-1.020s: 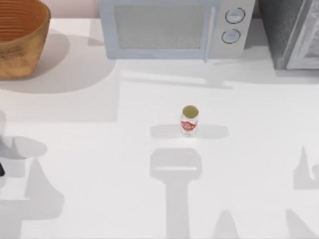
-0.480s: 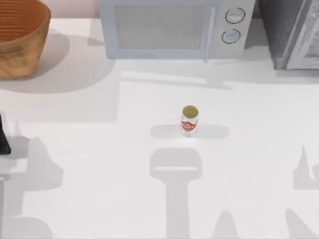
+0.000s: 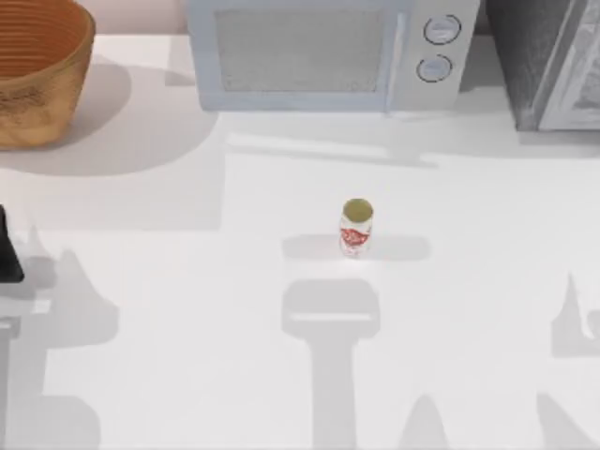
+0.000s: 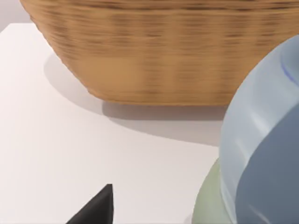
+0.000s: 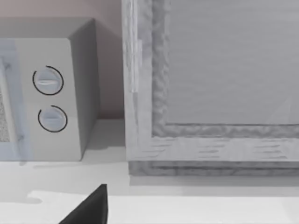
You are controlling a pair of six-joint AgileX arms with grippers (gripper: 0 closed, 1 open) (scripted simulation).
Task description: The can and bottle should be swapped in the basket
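The can (image 3: 356, 228) is seen upright near the middle of the table (image 3: 187, 309), well apart from the basket (image 3: 37, 70) at the far left corner. A pale grey microwave (image 3: 319, 52) is placed behind it. The left gripper (image 3: 7, 251) is found at the table's left edge, a pale blue bottle (image 4: 261, 149) close by it just before the basket. Whether the right gripper (image 5: 88, 207) is spread cannot be told.

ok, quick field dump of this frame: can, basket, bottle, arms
can: can upright, mid-table, not in basket
basket: basket at far-left corner, left of microwave
bottle: pale blue bottle close in the left wrist view, near the basket wall
left gripper: left gripper at the table's left edge
right arm: parked, facing the microwave's dials
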